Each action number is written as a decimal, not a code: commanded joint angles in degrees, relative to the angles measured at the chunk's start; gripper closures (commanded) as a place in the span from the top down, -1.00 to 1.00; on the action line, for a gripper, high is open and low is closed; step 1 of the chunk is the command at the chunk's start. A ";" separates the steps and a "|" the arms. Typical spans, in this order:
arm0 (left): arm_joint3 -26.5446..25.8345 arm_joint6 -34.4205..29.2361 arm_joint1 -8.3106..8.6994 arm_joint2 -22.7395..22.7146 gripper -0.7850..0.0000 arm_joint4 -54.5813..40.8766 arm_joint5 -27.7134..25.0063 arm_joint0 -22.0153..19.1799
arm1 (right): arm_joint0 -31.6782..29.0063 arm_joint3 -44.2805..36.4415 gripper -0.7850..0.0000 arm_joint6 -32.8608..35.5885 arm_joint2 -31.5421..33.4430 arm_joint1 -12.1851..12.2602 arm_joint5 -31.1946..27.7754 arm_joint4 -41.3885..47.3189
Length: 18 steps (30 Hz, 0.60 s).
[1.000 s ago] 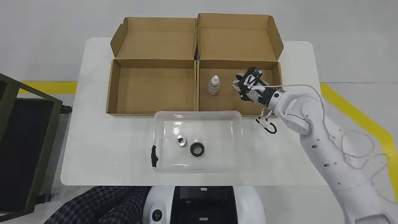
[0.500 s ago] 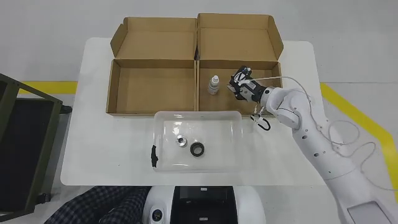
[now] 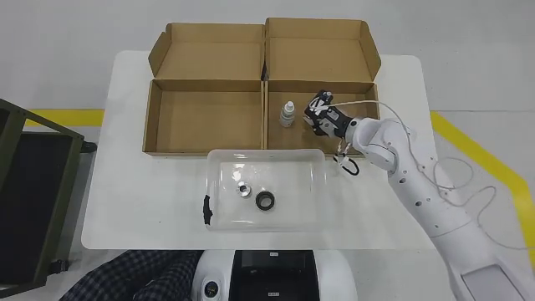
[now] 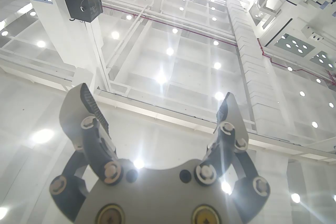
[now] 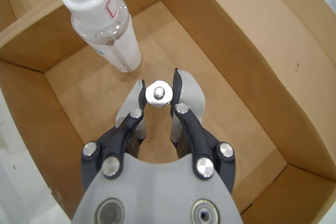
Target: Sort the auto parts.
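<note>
My right gripper (image 5: 158, 95) (image 3: 318, 109) is shut on a small silver bolt (image 5: 159, 96), holding it well above the floor of the right cardboard box (image 3: 364, 100) (image 5: 236, 57). A clear bottle with a white cap (image 5: 102, 25) (image 3: 287, 114) stands upright in that box, close beside the gripper. The left cardboard box (image 3: 205, 117) holds nothing I can see. In the clear plastic bin (image 3: 266, 155) lie a black ring (image 3: 266, 201) and a small silver part (image 3: 243, 189). My left gripper (image 4: 155, 104) is open, pointing up at a ceiling.
Both boxes have their lids folded back toward the far side of the white table (image 3: 134, 176). A small black piece (image 3: 206, 210) sits at the bin's left wall. A dark cart (image 3: 33, 201) stands off the table's left edge.
My right gripper has shifted left inside the right box, toward the bottle, still holding the bolt.
</note>
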 commanded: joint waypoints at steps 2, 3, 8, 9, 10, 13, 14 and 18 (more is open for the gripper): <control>0.00 0.00 0.00 0.00 1.00 0.00 0.00 0.00 | 0.21 0.66 -0.53 0.12 -0.37 -0.24 0.12 -0.09; 0.00 0.00 0.00 0.00 1.00 0.00 0.00 0.00 | 0.23 0.87 -0.53 0.05 -0.45 -0.31 0.15 -0.07; 0.00 0.00 0.00 0.00 1.00 0.00 0.00 0.00 | 0.29 1.38 -0.13 -0.11 -0.53 -0.54 0.24 -0.31; 0.00 0.00 0.00 0.00 1.00 0.00 0.00 0.00 | 0.28 1.37 -0.07 -0.11 -0.51 -0.57 0.23 -0.35; 0.00 0.00 0.00 0.00 1.00 0.00 0.00 0.00 | 0.30 1.27 -0.04 -0.10 -0.45 -0.59 0.22 -0.44; 0.00 0.00 0.00 0.00 1.00 0.00 0.00 0.00 | 0.31 0.69 -0.03 -0.02 -0.13 -0.61 0.15 -0.67; 0.00 0.00 0.00 0.00 1.00 0.00 0.00 0.00 | 0.32 0.36 -0.02 0.03 0.03 -0.59 0.20 -0.89; 0.00 0.00 0.00 0.00 1.00 0.00 0.00 0.00 | 0.06 -1.67 0.03 0.73 0.99 -0.36 0.22 -2.29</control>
